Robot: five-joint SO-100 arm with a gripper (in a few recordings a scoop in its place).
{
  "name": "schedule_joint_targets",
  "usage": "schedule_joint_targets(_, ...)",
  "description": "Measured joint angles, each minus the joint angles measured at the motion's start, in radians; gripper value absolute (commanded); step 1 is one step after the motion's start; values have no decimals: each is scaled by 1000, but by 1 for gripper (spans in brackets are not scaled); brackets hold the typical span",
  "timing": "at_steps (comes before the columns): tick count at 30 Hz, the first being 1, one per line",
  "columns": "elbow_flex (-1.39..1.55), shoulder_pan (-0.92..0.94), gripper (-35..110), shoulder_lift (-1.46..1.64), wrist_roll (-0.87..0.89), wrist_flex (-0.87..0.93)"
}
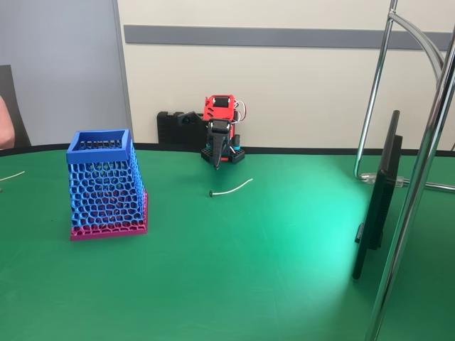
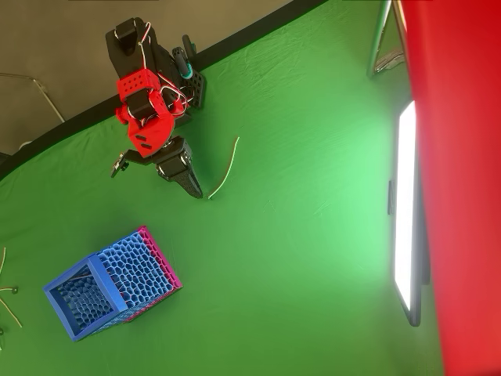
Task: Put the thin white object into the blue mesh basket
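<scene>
In the overhead view the white cord (image 2: pixel 225 168) lies flat on the green tabletop (image 2: pixel 297 258), just right of the fingers (image 2: pixel 190 185), its long axis running from its dark-tipped lower end, close beside the fingertips, up and to the right towards the frame's top. The arm (image 2: pixel 145 110) is folded low over its base in the upper left, fingers pointing down at the cloth and, as far as I can judge, closed on nothing, so the next move looks like a short reach rightwards. The blue basket (image 2: pixel 109 282) stands well apart in the lower left, and in the fixed view it sits left of the cord (image 1: pixel 232 190), its rim (image 1: pixel 98 153) open upwards
</scene>
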Motion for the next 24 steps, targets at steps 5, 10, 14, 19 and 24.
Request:
schedule_joint_targets(5, 0, 0, 1, 0, 0, -6)
schedule_joint_targets(10, 0, -3, 1, 0, -3, -8)
schedule_joint_targets(14, 0, -11, 1, 0, -3, -6)
schedule_joint_targets(19, 0, -11, 1, 0, -3, -5)
schedule_joint_targets(24, 0, -11, 1, 0, -3, -5)
